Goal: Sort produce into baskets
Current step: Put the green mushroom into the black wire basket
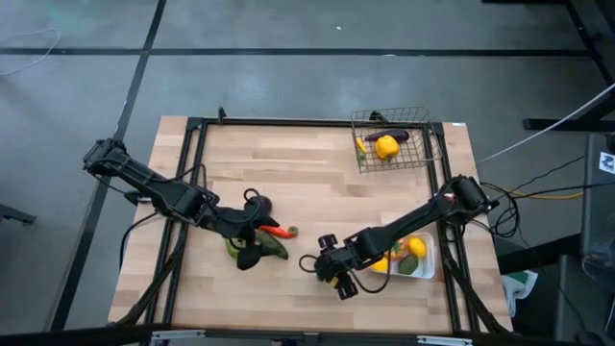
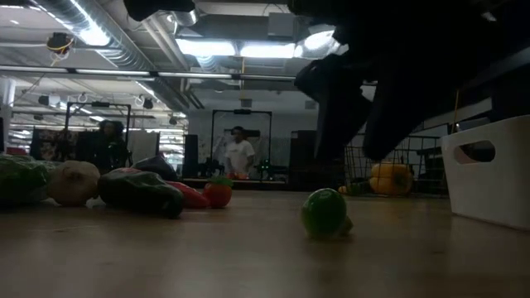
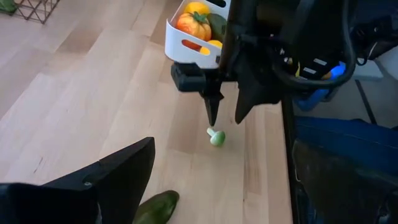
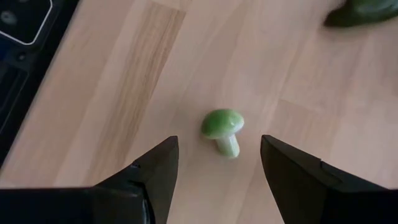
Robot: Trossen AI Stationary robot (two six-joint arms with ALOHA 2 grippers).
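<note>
A small green toy mushroom (image 4: 222,130) lies on its side on the wooden worktop (image 1: 298,183), framed between the two dark fingers (image 4: 155,168) of the right tool (image 1: 327,272), which hangs just above it with jaws parted and nothing in its grip. Behind that arm, the white tray (image 1: 423,270) near the worktop's right edge holds yellow, orange and green produce, while the wire basket (image 1: 392,139) at the far right corner carries a yellow bell pepper and an eggplant (image 1: 392,135). To the left, the left tool (image 1: 252,231) stands wide open and empty over a loose pile that includes a green cucumber (image 1: 274,250) and a red pepper (image 1: 277,232). A person in a white shirt (image 2: 240,153) stands in the room beyond.
</note>
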